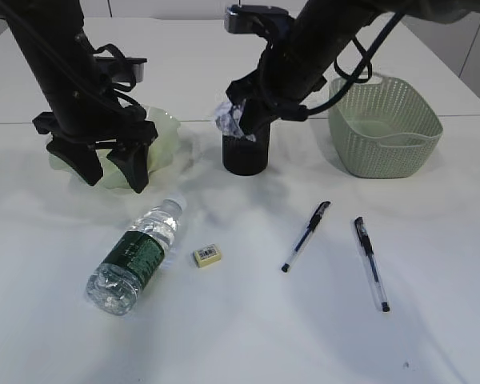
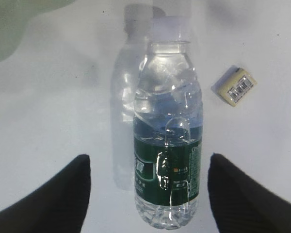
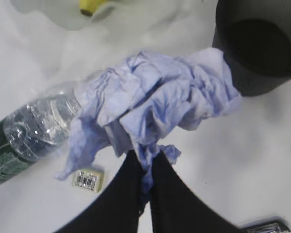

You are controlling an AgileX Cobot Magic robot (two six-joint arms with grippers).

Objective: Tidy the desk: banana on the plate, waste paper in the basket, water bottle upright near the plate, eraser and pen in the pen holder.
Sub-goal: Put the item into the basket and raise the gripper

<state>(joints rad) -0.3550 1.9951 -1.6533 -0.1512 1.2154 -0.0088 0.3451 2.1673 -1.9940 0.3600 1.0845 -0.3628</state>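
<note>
Left gripper: while it hangs above the table, we see the left gripper point(image 2: 148, 194) with its fingers point(image 2: 48, 199) spread wide, nothing between them touched.
Bottle: the water bottle point(image 2: 167, 141) lies on its side below and between those fingers, cap pointing away from them; we make out a dark green label with white writing too small to read.
Eraser: the eraser point(image 2: 235, 86) sits just beyond the right-hand finger, near the bottle's shoulder; we see a barcode sticker on it, digits unreadable.
Right gripper: the right gripper point(image 3: 144, 187) has its fingers pressed together, clamped on the waste paper point(image 3: 160, 111), a crumpled pale blue wad hanging ahead of the fingertips.
Pen holder: the black pen holder point(image 3: 257, 48) stands past the paper, to the fingers' right.
Banana: we catch only a yellow tip of the banana point(image 3: 89, 6) on the plate point(image 1: 164, 128).
Basket: the green basket point(image 1: 384, 128) stands apart to the right gripper's right.
Pens: two pens point(image 1: 306, 236) point(image 1: 371, 263) lie on the table point(image 1: 248, 320), no writing legible on them.
</note>
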